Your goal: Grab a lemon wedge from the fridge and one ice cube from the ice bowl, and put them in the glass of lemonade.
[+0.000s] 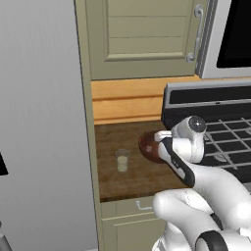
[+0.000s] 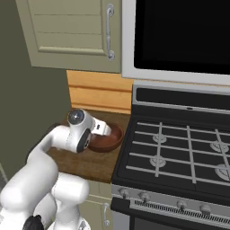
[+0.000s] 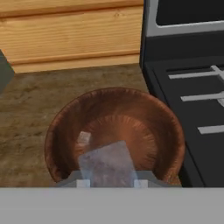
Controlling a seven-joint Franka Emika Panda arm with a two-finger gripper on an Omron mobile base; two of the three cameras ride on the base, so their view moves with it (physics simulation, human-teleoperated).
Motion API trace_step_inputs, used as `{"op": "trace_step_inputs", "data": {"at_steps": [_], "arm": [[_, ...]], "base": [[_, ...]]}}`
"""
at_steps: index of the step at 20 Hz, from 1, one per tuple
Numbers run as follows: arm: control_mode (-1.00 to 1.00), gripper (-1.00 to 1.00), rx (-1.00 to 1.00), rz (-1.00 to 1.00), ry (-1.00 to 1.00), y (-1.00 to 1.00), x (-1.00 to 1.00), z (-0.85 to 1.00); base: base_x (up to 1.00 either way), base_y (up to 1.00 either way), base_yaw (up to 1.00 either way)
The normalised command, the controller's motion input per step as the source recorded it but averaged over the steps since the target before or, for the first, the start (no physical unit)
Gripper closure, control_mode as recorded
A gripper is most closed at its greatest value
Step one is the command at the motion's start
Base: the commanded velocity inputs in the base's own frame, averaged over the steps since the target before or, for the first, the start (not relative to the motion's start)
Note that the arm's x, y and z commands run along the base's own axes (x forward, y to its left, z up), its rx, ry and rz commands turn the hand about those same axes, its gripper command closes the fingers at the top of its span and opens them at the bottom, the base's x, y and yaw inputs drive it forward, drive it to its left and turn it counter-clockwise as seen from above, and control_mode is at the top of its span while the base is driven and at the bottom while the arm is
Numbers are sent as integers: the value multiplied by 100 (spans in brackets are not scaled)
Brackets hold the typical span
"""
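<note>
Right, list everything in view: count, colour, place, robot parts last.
ice bowl: one, reddish-brown, on the wooden counter beside the stove.
ice cubes: two, translucent; a large one between the end effector's tips, a small one inside the bowl.
glass of lemonade: one, clear with pale yellow liquid, on the counter beside the bowl.
fridge: one, grey, at the counter's end.
stove: one, black, beside the counter.
upper cabinet: beige, above the counter.
end effector: one, over the bowl, closed on the large cube.
</note>
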Motion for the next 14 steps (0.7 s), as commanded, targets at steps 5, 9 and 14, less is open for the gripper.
{"op": "trace_step_inputs", "data": {"at_steps": [5,9,14], "arm": [[-100,100,6,17,-3,31,-12,32],[-100,100,-7,20,16,70,-19,83],[-100,100,-19,15,27,84,-22,71]], "base": [[0,0,0],[0,0,0],[0,0,0]]}}
